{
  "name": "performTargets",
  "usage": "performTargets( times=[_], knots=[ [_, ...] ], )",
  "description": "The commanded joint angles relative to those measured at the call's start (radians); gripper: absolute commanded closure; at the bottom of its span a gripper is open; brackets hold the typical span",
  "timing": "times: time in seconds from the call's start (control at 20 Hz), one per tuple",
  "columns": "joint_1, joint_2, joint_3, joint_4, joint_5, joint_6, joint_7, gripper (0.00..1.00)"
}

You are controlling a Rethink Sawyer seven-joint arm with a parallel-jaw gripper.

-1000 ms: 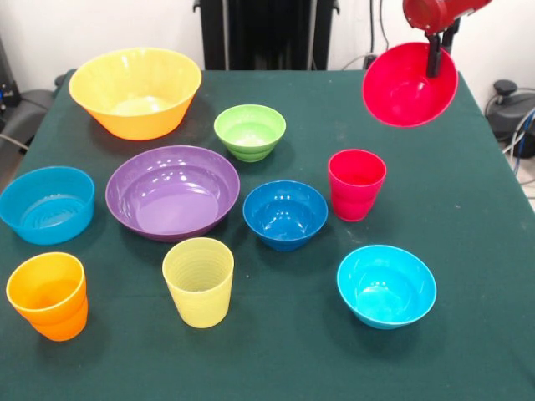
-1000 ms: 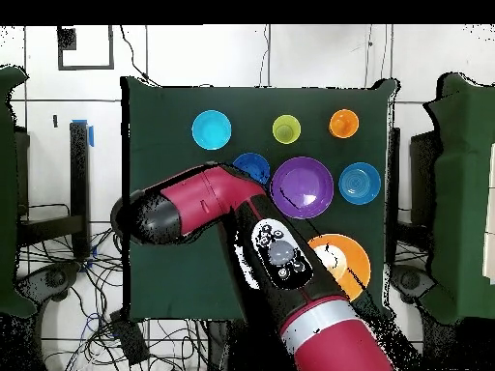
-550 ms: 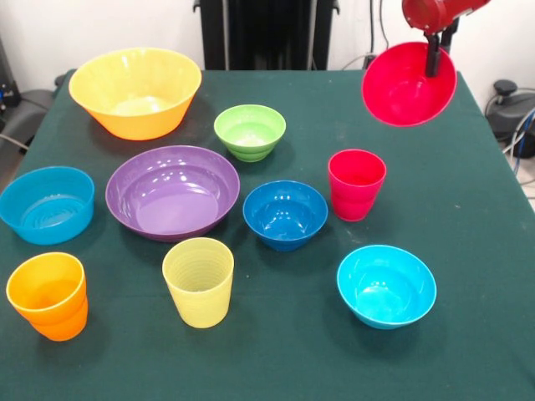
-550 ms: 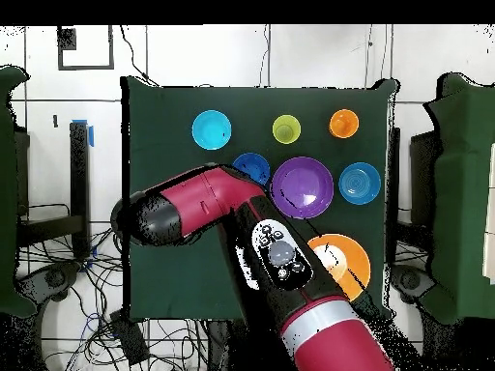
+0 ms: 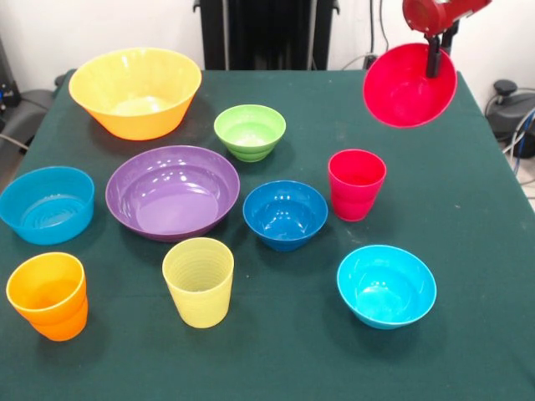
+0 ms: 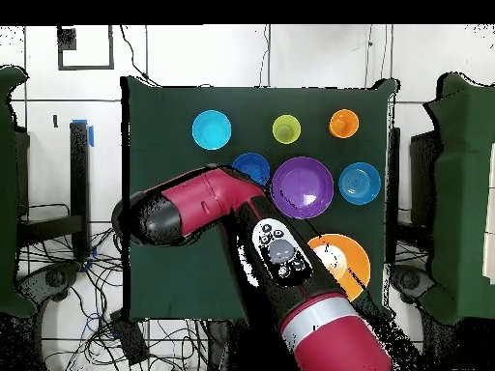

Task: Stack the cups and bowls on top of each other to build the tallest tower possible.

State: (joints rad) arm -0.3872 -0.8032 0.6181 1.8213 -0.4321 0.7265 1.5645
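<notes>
10 pieces of tableware show on or above the green counter [image 5: 468, 200], listed here from largest down, with clock directions read from the counter's middle in the front view. At 11 o'clock stands the yellow-orange bowl [image 5: 135, 91], upright near the far corner. Just off centre toward 9 o'clock sits the purple bowl [image 5: 172, 191], wide and shallow. At 2 o'clock the red bowl [image 5: 409, 85] hangs in the air, tilted with its opening facing the camera; the gripper [image 5: 433, 57] has its dark fingers clamped over the bowl's upper rim. At 5 o'clock rests the cyan bowl [image 5: 386, 286]. At 9 o'clock, near the edge, is the light blue bowl [image 5: 46, 204]. The dark blue bowl [image 5: 285, 215] sits at centre, just beside the red cup [image 5: 356, 184] at 3 o'clock. The lime green bowl [image 5: 249, 131] lies at 12 o'clock. At 7 o'clock stands the pale yellow cup [image 5: 198, 281], and at 8 o'clock the orange cup [image 5: 48, 295]. Nothing is stacked.
</notes>
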Motion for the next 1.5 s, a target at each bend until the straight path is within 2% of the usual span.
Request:
performTargets(
  times=[0.05, 0.4, 0.7, 0.8, 0.95, 1.05, 1.25, 1.5],
  knots=[
    [-0.011, 0.132, -0.037, -0.060, -0.033, 0.024, -0.008, 1.00],
    [-0.027, 0.248, -0.043, -0.161, -0.083, 0.006, -0.069, 1.00],
    [-0.048, 0.268, -0.042, -0.178, -0.094, 0.023, -0.088, 1.00],
    [-0.063, 0.238, -0.037, -0.153, -0.093, 0.022, -0.089, 1.00],
    [-0.087, 0.083, -0.017, -0.051, -0.055, 0.048, -0.067, 1.00],
    [-0.091, 0.006, -0.001, -0.005, -0.020, 0.079, -0.056, 1.00],
    [-0.081, -0.065, 0.016, 0.050, 0.029, 0.103, -0.017, 1.00],
    [-0.063, -0.094, 0.010, 0.073, 0.049, 0.100, 0.006, 1.00]
  ],
)
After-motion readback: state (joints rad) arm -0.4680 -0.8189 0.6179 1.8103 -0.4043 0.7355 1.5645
